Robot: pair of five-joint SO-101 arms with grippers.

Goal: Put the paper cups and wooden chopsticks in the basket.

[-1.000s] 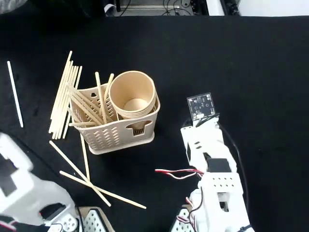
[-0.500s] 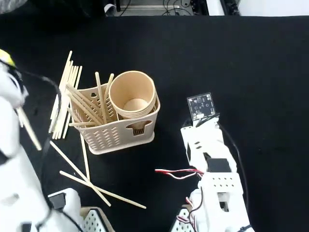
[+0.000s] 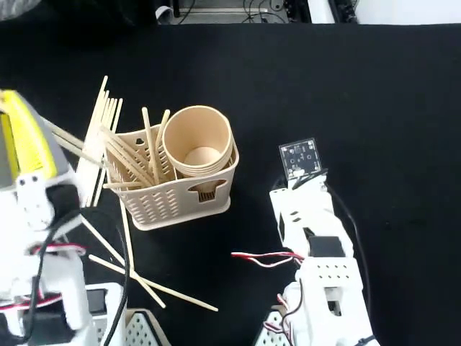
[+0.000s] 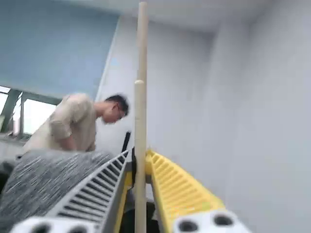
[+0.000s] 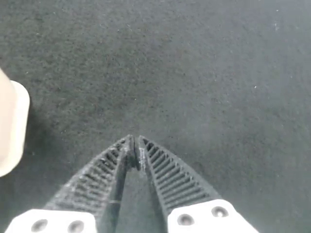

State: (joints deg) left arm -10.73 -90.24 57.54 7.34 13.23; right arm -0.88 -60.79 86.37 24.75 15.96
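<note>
The beige slotted basket (image 3: 176, 198) stands left of centre and holds stacked paper cups (image 3: 198, 140) and several wooden chopsticks (image 3: 133, 155). My left gripper (image 3: 32, 133), with its yellow jaw, hovers left of the basket, shut on two chopsticks (image 3: 75, 144) whose tips point toward the basket. In the left wrist view those two chopsticks (image 4: 141, 97) rise from between the jaws of the left gripper (image 4: 141, 160). My right gripper (image 5: 132, 144) is shut on nothing, low over the black cloth, and the right arm (image 3: 313, 231) rests to the right of the basket.
A bundle of several loose chopsticks (image 3: 97, 133) lies on the cloth behind the basket's left side. More loose chopsticks (image 3: 148, 282) lie crossed in front of it. The basket's corner (image 5: 10, 127) shows close to the right gripper. The black cloth (image 3: 374, 108) spreads open to the right.
The left arm rose from the front left corner, swept over the far left, and now holds chopsticks beside the basket. The thin stick at far left is hidden behind the left arm. The right arm stayed still.
</note>
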